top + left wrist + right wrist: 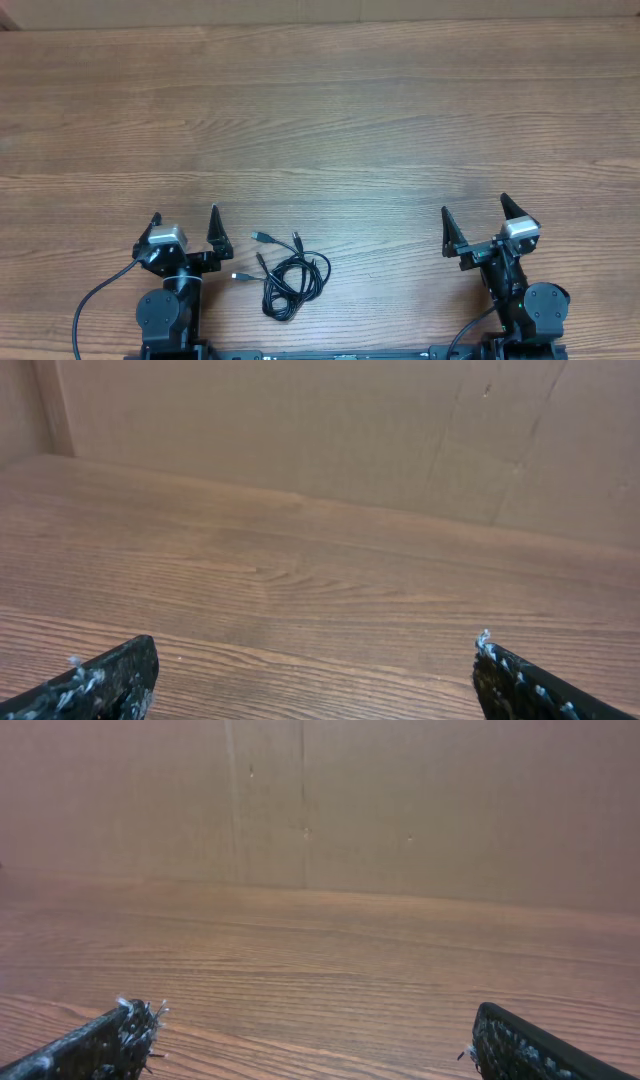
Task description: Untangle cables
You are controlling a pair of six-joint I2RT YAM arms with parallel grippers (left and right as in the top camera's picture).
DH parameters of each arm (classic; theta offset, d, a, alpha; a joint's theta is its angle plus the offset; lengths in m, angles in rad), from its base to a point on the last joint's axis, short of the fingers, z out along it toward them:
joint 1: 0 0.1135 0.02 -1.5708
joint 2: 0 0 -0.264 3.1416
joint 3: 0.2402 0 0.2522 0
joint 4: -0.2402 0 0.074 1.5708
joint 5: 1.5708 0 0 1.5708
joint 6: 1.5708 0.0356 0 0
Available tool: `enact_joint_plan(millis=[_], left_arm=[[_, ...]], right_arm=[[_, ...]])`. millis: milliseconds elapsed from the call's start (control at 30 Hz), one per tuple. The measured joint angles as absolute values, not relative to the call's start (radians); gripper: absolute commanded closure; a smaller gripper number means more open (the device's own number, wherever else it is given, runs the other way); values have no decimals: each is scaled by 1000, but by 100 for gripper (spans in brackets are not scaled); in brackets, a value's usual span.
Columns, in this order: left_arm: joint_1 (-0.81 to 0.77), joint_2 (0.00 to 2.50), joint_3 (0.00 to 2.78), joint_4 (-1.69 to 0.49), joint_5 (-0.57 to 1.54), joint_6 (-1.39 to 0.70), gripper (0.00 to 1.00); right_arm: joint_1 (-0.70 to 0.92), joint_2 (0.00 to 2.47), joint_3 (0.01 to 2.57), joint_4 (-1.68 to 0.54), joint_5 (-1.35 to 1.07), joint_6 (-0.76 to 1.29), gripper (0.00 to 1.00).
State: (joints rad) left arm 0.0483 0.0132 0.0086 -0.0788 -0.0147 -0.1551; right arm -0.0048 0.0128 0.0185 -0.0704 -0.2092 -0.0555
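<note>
The cables (290, 278) lie as a small tangled bundle of thin black cords on the wooden table near its front edge, with silvery plug ends sticking out to the upper left and left. My left gripper (185, 222) is open and empty, just left of the bundle and apart from it. My right gripper (474, 212) is open and empty at the front right, far from the cables. In the left wrist view the open fingers (315, 665) frame bare wood; the right wrist view shows the same between its fingers (310, 1030). The cables are out of both wrist views.
The wooden table (320, 120) stretches far back. A brown cardboard wall (350, 430) stands behind it, also in the right wrist view (400, 800). A thin black arm cable curves at the front left (95, 300).
</note>
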Motion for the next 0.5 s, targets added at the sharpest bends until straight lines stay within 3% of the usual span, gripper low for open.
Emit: enact_joint_plan(millis=[500], left_arm=[[48, 13, 9, -79, -15, -155, 0]], right_arm=[[-5, 13, 19, -70, -210, -56, 0]])
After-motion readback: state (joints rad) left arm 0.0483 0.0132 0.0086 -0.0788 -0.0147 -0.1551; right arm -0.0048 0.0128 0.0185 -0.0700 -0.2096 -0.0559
